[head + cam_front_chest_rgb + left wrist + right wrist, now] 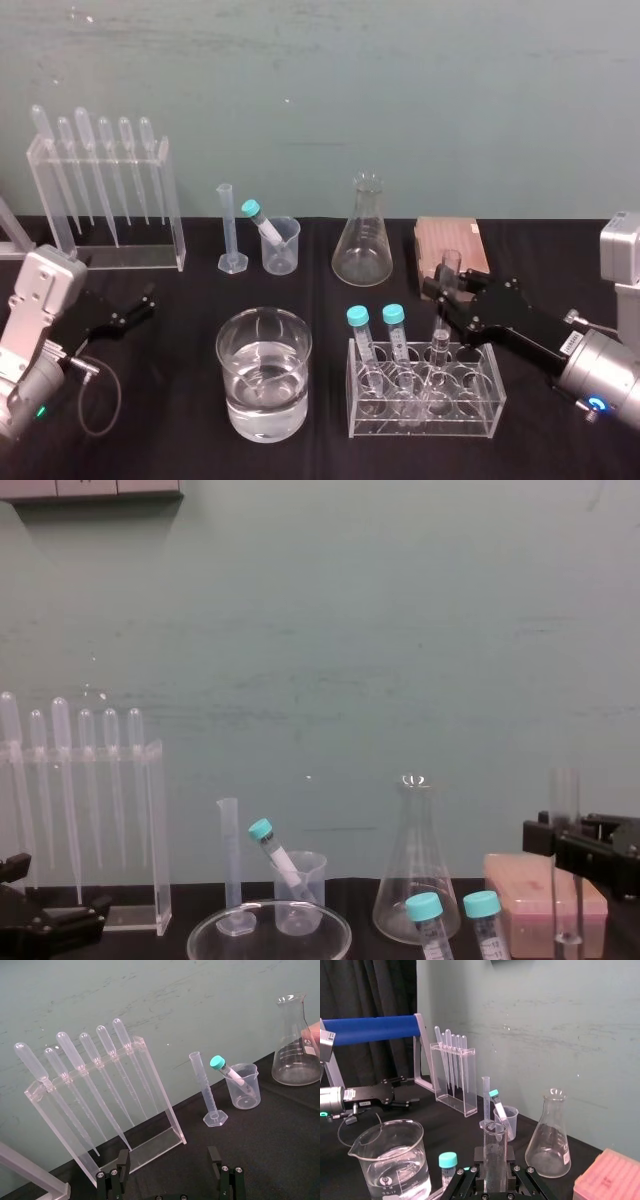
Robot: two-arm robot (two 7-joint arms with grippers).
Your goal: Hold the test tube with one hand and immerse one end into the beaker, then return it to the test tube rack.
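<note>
Noted test tube (440, 348): slim, clear glass, no cap, open rim at top. Stood upright in chest view (565, 800), rim higher than the conical flask (413, 865) beside it. Looked empty in right wrist view (495, 1140).

Was pinched by right gripper (447, 285), fingers pressed onto the glass from both sides, grip around mid-length, rim sticking out above the fingers. Reached with its lower part down into the test tube rack (425, 400), third column from the left, just right of two teal-capped tubes (358, 330). Could not tell if the bottom sat fully in the rack. Showed in chest view as gripper (565, 842) clamped on the tube with a rounded tip hanging below the fingers. Showed in right wrist view as gripper (495, 1162) with the tube dead centre between the fingers.

Came in with right arm from the right side, black gripper body stretched level over the tabletop (160, 400) toward the rack, in front of a pink box (450, 240).

Found beaker (264, 375) left of the rack, near it but not touching, wide and clear, partly filled with clear liquid; well apart from the tube. Also seen in right wrist view (390, 1160).

Left gripper (135, 305) parked low at the left side of the tabletop, in front of the pipette stand (100, 190), fingers spread apart, holding nothing, as in left wrist view (170, 1180)
</note>
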